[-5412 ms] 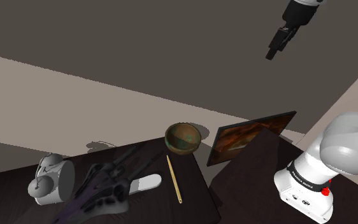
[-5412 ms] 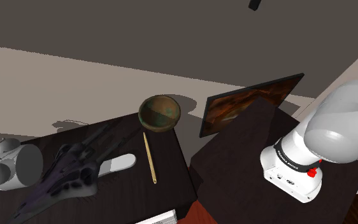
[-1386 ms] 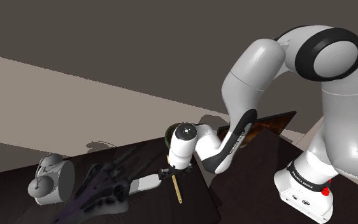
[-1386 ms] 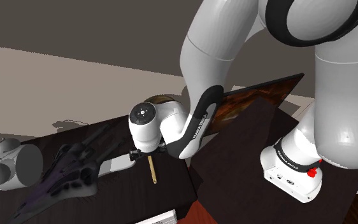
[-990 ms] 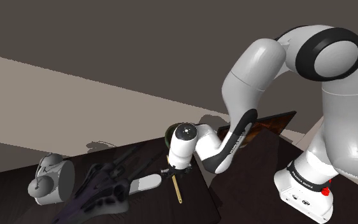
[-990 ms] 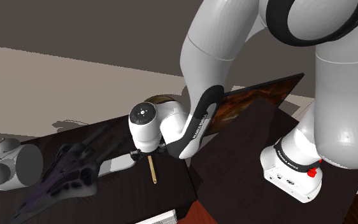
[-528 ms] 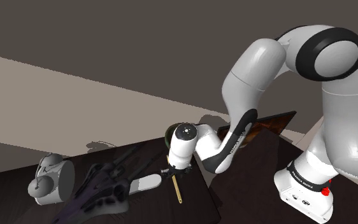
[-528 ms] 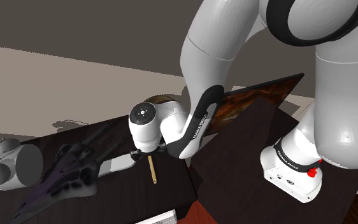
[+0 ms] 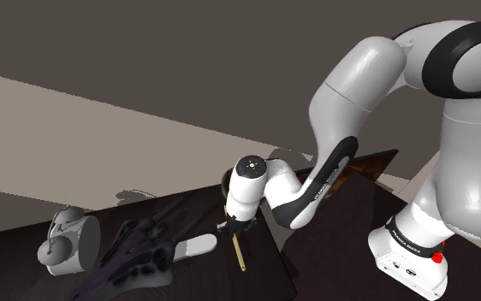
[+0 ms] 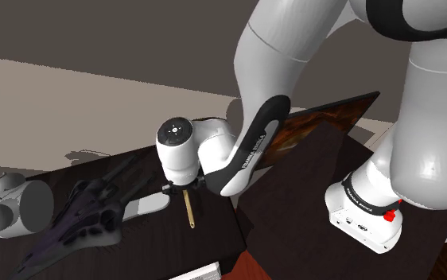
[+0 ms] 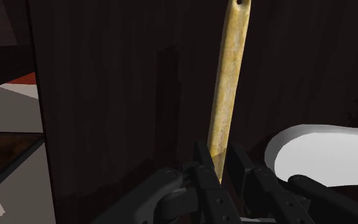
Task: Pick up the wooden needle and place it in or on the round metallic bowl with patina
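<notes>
Claw (image 11: 221,167) shut on wooden needle (image 11: 229,89) at one end — rest juts out low along counter (image 9: 260,250), near bowl (image 9: 225,184). Risk: end-grip's thin — needle may pivot or slip w/ a fast swing.

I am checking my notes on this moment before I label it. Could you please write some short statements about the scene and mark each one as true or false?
1. The gripper is shut on the wooden needle. True.
2. The needle already lies inside a bowl. False: the gripper clasps it over the dark table.
3. The grey-white vessel stands at the shoulder view's right. False: the grey-white vessel stands at that view's left, on the table.
4. A picture panel with brown tones stands tilted behind the arm in the second exterior view. True.
</notes>
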